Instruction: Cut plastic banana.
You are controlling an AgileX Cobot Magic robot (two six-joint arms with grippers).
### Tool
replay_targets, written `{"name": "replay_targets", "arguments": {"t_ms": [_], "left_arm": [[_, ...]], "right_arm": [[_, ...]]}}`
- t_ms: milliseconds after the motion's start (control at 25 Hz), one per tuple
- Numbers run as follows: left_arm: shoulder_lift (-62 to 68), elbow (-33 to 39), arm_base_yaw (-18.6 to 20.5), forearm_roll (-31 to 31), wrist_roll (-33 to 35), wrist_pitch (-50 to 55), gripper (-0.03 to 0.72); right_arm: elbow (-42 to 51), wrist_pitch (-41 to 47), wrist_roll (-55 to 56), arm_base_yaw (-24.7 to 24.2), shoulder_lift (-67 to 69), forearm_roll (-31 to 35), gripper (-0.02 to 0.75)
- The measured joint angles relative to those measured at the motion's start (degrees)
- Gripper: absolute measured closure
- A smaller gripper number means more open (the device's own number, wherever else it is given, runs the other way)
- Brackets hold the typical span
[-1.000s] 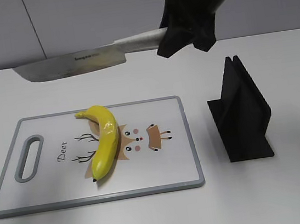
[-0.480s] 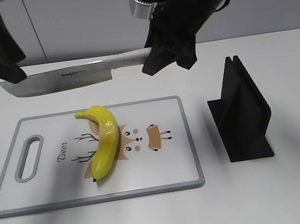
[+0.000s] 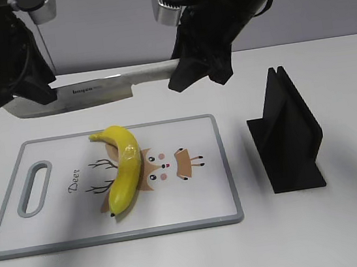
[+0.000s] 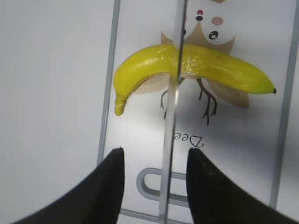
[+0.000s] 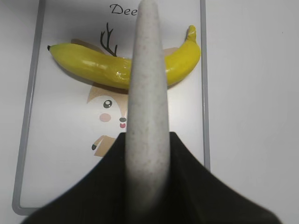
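right gripper (image 3: 200,71) is clamped on the knife (image 3: 94,92) handle, blade up over the plastic banana (image 3: 124,167). left gripper (image 4: 154,179) sits open, fingers either side of the blade tip.

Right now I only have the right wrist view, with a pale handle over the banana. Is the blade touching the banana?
Observer: No. In the exterior view the knife hangs level in the air, above the plastic banana, which lies whole on the cutting board.
Operator: Is the other arm anywhere near?
Observer: Yes. The left gripper is at the blade's far end. In the left wrist view its fingers are apart, one on either side of the blade, and neither touches it.
Operator: Anything else on the table?
Observer: A black stand sits to the right of the board, apart from it.
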Motion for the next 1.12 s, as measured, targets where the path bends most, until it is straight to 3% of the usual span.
{"name": "replay_targets", "arguments": {"t_ms": [160, 520, 720, 880, 1120], "left_arm": [[0.16, 0.0, 0.0, -0.05, 0.0, -0.6, 0.379], [3.64, 0.0, -0.07, 0.0, 0.0, 0.1, 0.434], [3.8, 0.0, -0.07, 0.05, 0.0, -0.39, 0.543], [3.84, 0.0, -0.09, 0.19, 0.0, -0.17, 0.678], [3.84, 0.0, -0.27, 0.82, 0.27, 0.51, 0.704]], "right_arm": [[0.0, -0.19, 0.0, 0.0, 0.0, 0.0, 0.574], [0.0, -0.07, 0.0, 0.0, 0.0, 0.0, 0.574], [0.0, -0.35, 0.0, 0.0, 0.0, -0.19, 0.574], [0.0, -0.81, 0.0, 0.0, 0.19, -0.26, 0.574], [-0.07, -0.85, 0.0, 0.0, 0.38, -0.28, 0.575]]}}
